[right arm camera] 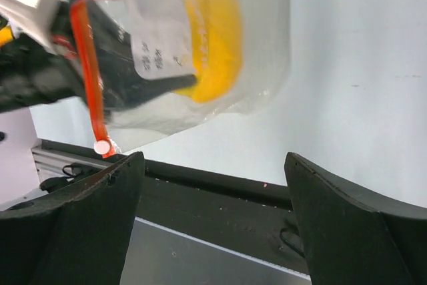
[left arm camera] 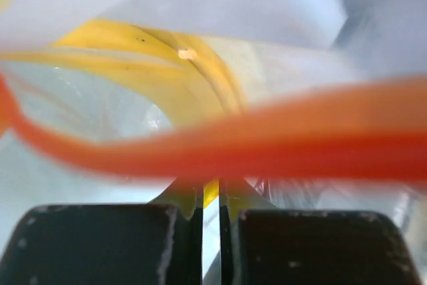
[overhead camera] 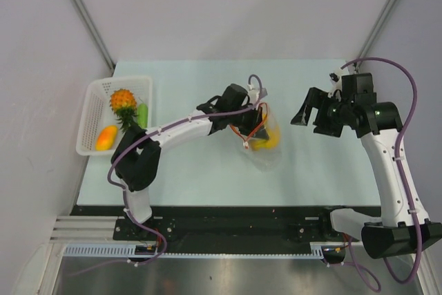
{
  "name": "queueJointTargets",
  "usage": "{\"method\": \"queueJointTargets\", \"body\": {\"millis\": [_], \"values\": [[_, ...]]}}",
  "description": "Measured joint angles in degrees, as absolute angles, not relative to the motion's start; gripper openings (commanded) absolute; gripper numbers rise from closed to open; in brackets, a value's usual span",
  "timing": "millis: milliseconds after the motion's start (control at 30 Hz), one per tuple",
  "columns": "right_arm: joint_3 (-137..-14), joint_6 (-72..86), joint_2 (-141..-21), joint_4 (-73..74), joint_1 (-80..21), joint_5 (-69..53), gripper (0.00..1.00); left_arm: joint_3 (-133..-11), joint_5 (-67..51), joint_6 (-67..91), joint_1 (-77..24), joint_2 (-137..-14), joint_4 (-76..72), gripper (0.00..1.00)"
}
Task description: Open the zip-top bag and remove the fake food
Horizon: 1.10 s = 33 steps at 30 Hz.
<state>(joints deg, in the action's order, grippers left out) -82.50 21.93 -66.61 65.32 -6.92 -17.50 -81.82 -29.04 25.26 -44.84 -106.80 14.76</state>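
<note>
The bag [overhead camera: 269, 159] hangs in the air over mid-counter [overhead camera: 207, 170] with its mouth open, so the opening looks done. A pineapple [overhead camera: 123, 100], a green piece [overhead camera: 142, 114] and an orange piece [overhead camera: 106, 137] already sit in the basket [overhead camera: 88, 112] at far left. The banana [overhead camera: 266, 142] is the only food I can see in the bag. My left gripper [left arm camera: 211, 195] reaches in past the zip strip [left arm camera: 267, 145], pinched nearly shut on that banana. My right gripper [right arm camera: 213, 161] hangs wide open and empty, right of the bag. What's left: lifting the banana out.
</note>
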Motion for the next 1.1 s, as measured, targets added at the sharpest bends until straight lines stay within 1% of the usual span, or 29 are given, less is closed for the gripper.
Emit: {"method": "queueJointTargets", "body": {"millis": [133, 300, 433, 567, 733, 867, 1100], "values": [[-80.29, 21.96, -65.87, 65.23, -6.61, -16.71, 0.90, -80.31, -31.24, 32.40, -41.89, -104.27, 10.31, 0.00], [-74.87, 22.00, -65.41, 64.62, -6.33, -17.47, 0.86, -80.23, -33.78, 39.55, -39.46, -102.56, 6.28, 0.00], [-69.41, 21.89, -65.39, 62.98, -6.24, -20.88, 0.84, -79.61, -35.38, 43.57, -39.16, -101.58, 4.27, 0.00], [-65.21, 21.80, -66.48, 61.58, -6.74, -25.19, 0.85, -79.35, -36.40, 46.19, -39.07, -100.68, 3.90, 0.00], [-66.39, 21.80, -66.61, 60.23, -8.03, -26.98, 0.86, -79.37, -35.77, 47.16, -39.09, -98.72, 4.97, 0.00], [-69.38, 22.33, -66.61, 58.48, -9.82, -27.94, 0.91, -80.12, -33.06, 46.98, -39.09, -95.85, 8.62, 0.00], [-73.78, 22.57, -66.48, 53.91, -18.65, -26.89, 0.92, -80.58, -27.07, 50.92, -40.34, -90.56, 8.60, 0.00]]}}
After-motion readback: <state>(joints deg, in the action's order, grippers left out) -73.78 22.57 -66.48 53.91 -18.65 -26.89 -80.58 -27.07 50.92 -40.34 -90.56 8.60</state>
